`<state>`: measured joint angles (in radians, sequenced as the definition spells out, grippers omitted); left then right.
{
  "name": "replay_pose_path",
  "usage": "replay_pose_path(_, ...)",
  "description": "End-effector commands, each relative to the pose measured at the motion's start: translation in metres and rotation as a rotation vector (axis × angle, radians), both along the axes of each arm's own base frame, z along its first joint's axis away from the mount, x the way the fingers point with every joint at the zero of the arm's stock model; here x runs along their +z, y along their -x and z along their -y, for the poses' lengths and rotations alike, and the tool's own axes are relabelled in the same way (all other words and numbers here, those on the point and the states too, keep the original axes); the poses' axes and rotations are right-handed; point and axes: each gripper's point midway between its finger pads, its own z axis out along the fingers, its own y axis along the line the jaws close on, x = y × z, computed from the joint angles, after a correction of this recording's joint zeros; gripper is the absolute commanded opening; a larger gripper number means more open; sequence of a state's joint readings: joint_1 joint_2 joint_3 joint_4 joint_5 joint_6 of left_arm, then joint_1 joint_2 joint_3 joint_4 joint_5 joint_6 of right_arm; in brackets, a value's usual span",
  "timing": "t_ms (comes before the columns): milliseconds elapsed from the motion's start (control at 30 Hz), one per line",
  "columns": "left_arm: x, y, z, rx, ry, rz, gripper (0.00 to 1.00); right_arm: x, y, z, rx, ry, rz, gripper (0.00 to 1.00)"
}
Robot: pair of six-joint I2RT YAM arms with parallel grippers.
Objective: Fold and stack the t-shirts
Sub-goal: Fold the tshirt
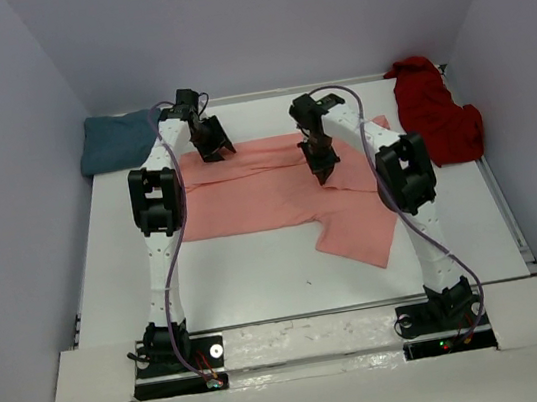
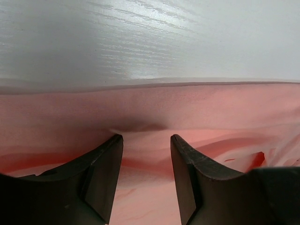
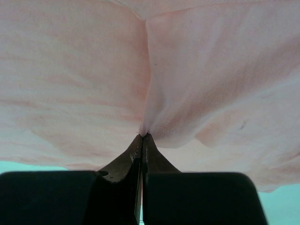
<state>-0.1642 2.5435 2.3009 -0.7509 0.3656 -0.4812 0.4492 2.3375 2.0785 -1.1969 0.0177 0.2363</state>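
The salmon-pink t-shirt [image 1: 268, 196] lies spread over the middle of the table, one sleeve part reaching toward the front right. My left gripper [image 1: 214, 151] is open and low over the shirt's far left edge; in the left wrist view [image 2: 145, 140] pink cloth [image 2: 187, 108] lies between and ahead of the fingers. My right gripper [image 1: 325, 174] is shut on a pinch of the pink shirt [image 3: 93, 70], the cloth drawn up to the closed tips [image 3: 142, 136]. The teal t-shirt [image 1: 116, 141] lies folded at the far left corner. The dark red t-shirt [image 1: 435, 115] lies crumpled at the far right.
The white table [image 1: 249, 275] is walled on three sides by grey panels. Its far edge shows in the left wrist view as bare white surface [image 2: 140, 42] beyond the shirt.
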Motion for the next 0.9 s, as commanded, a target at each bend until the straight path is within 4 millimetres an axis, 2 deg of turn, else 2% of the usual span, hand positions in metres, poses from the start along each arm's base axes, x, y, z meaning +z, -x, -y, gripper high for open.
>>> replay_pose_path(0, -0.035, 0.009, -0.017, 0.02, -0.08, -0.076, 0.59, 0.032, 0.014, -0.006, 0.008, -0.022, 0.018, 0.02)
replay_pose_path(167, -0.033, 0.008, -0.017, 0.02, -0.076, -0.071, 0.59, 0.027, 0.026, -0.018, 0.025, -0.049, -0.018, 0.02)
replay_pose_path(500, -0.033, 0.008, -0.018, 0.02, -0.077, -0.071, 0.59, 0.01, 0.043, -0.024, 0.037, -0.056, -0.073, 0.02)
replay_pose_path(567, -0.032, 0.007, -0.019, 0.022, -0.077, -0.07, 0.59, 0.007, 0.043, -0.023, 0.037, -0.05, -0.073, 0.1)
replay_pose_path(600, -0.032, 0.008, -0.019, 0.021, -0.076, -0.072, 0.59, 0.005, 0.043, -0.023, 0.036, -0.047, -0.077, 0.16)
replay_pose_path(633, -0.032, 0.008, -0.019, 0.021, -0.074, -0.07, 0.59, 0.005, 0.042, -0.023, 0.035, -0.046, -0.076, 0.34)
replay_pose_path(733, -0.03, 0.007, -0.02, 0.02, -0.076, -0.068, 0.59, 0.008, 0.038, -0.024, 0.033, -0.047, -0.061, 0.56)
replay_pose_path(800, -0.03, 0.007, -0.021, 0.022, -0.08, -0.068, 0.59, 0.014, 0.032, -0.026, 0.03, -0.051, -0.035, 0.63)
replay_pose_path(867, -0.028, 0.007, -0.023, 0.023, -0.079, -0.068, 0.59, 0.016, 0.028, -0.027, 0.031, -0.048, -0.025, 0.64)
